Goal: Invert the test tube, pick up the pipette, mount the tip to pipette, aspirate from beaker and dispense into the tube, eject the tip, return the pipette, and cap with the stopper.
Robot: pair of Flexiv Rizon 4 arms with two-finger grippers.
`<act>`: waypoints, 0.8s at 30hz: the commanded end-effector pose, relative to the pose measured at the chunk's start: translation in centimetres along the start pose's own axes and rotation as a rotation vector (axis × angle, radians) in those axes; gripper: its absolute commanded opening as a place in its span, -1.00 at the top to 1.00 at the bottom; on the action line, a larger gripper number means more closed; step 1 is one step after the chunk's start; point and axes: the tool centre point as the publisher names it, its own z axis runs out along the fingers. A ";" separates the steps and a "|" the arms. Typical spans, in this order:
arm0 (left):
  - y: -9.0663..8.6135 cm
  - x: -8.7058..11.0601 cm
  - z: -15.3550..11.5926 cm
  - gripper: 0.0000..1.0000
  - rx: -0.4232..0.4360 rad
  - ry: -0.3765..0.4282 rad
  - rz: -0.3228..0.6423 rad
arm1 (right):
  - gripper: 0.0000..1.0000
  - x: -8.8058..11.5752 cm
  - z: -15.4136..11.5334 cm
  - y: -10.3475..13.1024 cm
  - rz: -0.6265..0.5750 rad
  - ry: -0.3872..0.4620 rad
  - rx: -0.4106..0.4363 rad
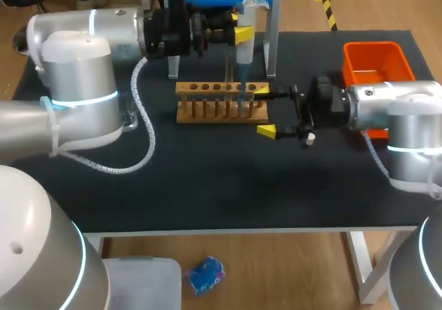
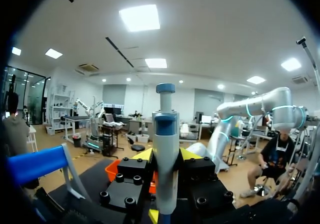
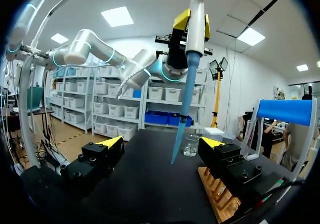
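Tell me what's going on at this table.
The left gripper is shut on the pipette, holding it upright with its blue tip mounted and pointing down over the right end of the wooden rack. The right gripper sits open beside that end of the rack, holding nothing. The beaker stands on the table ahead of it.
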 end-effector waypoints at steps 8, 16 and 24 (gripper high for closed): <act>0.4 2.5 -2.6 1.00 0.026 -0.086 -0.005 | -1.00 1.0 -1.4 0.8 -0.015 -0.003 0.003; 0.4 2.5 -2.6 1.00 0.026 -0.086 -0.005 | -1.00 1.0 -1.4 0.8 -0.015 -0.003 0.003; 0.0 0.4 -7.2 1.00 0.047 -0.244 0.040 | -1.00 1.0 -1.4 0.8 -0.015 -0.003 0.003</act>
